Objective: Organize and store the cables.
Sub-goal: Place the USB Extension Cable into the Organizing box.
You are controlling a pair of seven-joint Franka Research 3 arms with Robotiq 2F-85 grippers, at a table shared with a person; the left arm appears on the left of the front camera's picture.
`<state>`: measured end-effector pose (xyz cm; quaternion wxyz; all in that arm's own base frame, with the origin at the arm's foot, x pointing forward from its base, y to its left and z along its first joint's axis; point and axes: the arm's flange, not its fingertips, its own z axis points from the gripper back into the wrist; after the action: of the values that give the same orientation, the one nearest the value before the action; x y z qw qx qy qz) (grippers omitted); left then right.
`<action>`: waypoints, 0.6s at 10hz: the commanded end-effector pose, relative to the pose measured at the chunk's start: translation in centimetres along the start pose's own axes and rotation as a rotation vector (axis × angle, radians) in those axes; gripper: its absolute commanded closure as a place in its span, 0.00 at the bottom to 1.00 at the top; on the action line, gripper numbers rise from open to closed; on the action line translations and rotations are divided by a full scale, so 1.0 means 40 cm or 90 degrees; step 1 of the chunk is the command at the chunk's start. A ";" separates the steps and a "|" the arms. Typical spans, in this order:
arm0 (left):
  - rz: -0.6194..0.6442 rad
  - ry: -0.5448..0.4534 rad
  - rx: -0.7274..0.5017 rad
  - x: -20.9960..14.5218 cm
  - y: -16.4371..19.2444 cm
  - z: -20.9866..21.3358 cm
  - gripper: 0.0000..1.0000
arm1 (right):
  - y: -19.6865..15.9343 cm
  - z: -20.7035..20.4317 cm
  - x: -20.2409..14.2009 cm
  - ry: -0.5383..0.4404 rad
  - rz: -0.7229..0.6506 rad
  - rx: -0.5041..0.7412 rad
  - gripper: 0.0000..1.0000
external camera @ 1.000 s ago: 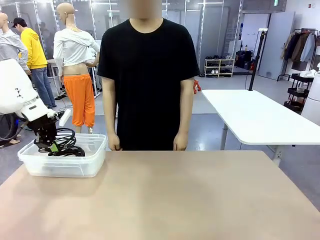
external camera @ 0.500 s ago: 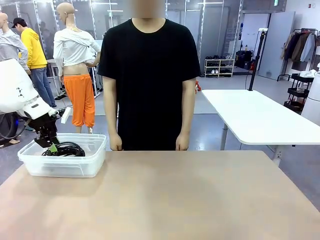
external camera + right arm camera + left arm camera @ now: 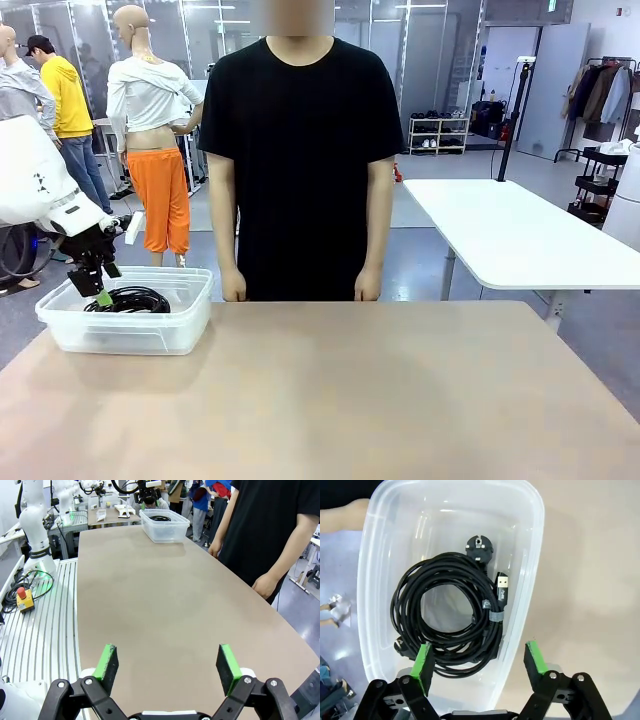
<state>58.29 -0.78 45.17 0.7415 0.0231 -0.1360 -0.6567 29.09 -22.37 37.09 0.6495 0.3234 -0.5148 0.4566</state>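
1. Cables (image 3: 451, 615) are seen coiled inside a clear plastic bin (image 3: 190, 300) at the left far corner of a tan table (image 3: 330, 390).
2. The left gripper (image 3: 479, 664) is held above the bin, jaws spread wide, nothing gripped.
3. The right gripper (image 3: 169, 665) is held over bare tabletop, jaws wide apart and empty.
4. A person (image 3: 300, 160) is seen standing at the far edge; a white table (image 3: 520, 235) is placed behind.
5. The lower coils are partly hidden by a green pad (image 3: 423, 666).
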 end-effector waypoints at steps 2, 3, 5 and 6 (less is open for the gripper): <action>-0.014 0.002 0.003 -0.007 0.006 0.004 0.33 | 0.003 -0.001 0.006 0.007 -0.006 -0.005 0.00; -0.014 0.002 0.003 -0.007 0.006 0.004 0.33 | 0.003 -0.001 0.006 0.007 -0.006 -0.005 0.00; -0.014 0.002 0.003 -0.007 0.006 0.004 0.33 | 0.003 -0.001 0.006 0.007 -0.006 -0.005 0.00; -0.014 0.002 0.003 -0.007 0.006 0.004 0.33 | 0.003 -0.001 0.006 0.007 -0.006 -0.005 0.00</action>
<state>58.28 -0.85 45.16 0.7402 0.0237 -0.1354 -0.6582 29.08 -22.37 37.09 0.6495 0.3233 -0.5148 0.4566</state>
